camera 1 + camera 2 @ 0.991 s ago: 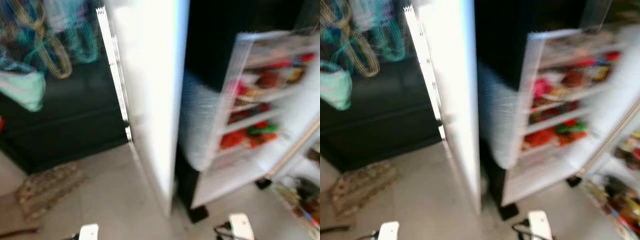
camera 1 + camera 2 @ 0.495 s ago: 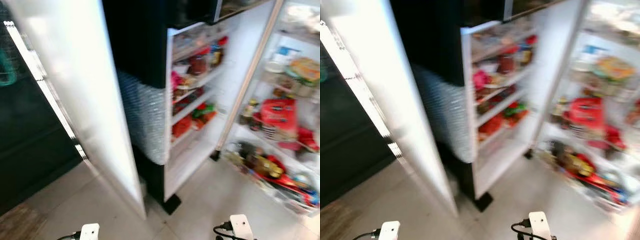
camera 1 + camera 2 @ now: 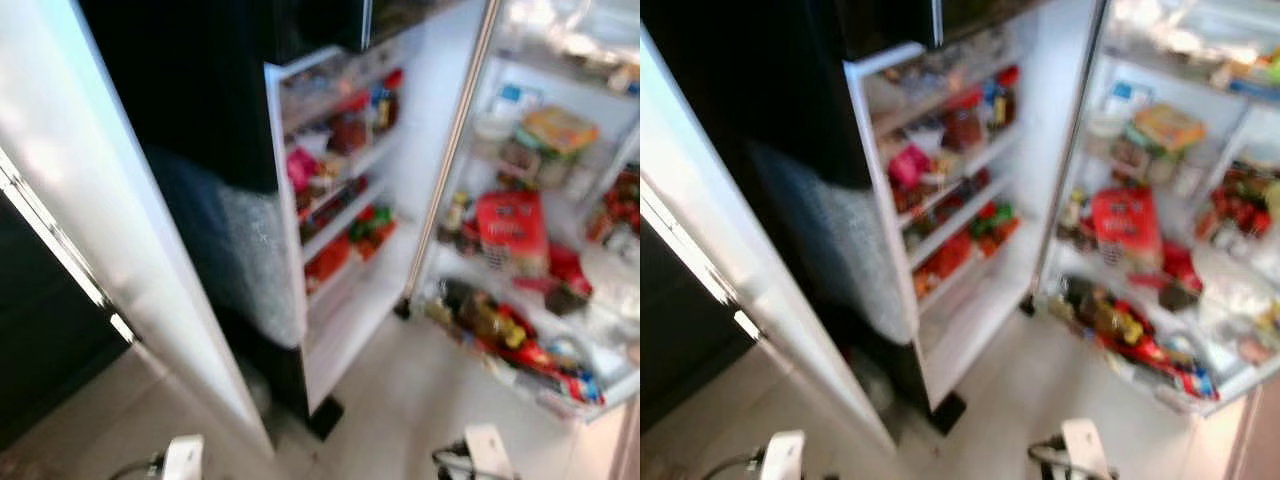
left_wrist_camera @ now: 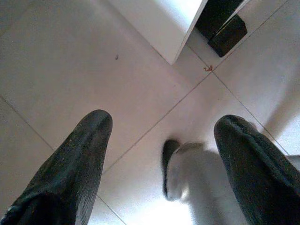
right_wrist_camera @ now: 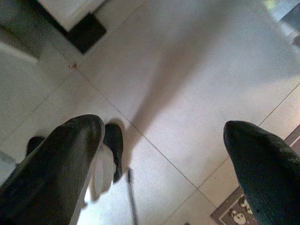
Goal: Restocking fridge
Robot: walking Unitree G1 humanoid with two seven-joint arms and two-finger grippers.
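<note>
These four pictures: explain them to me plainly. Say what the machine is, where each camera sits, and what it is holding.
This is a walking humanoid robot with two arms. The two wide, blurred pictures come from its head and look down at an open fridge. Its door has shelves of jars and red packets, and food fills the inner shelves. The other two pictures come from cameras on the wrists, each looking along two black fingers at the tiled floor. The left gripper and right gripper both hang open over the floor, holding nothing.
</note>
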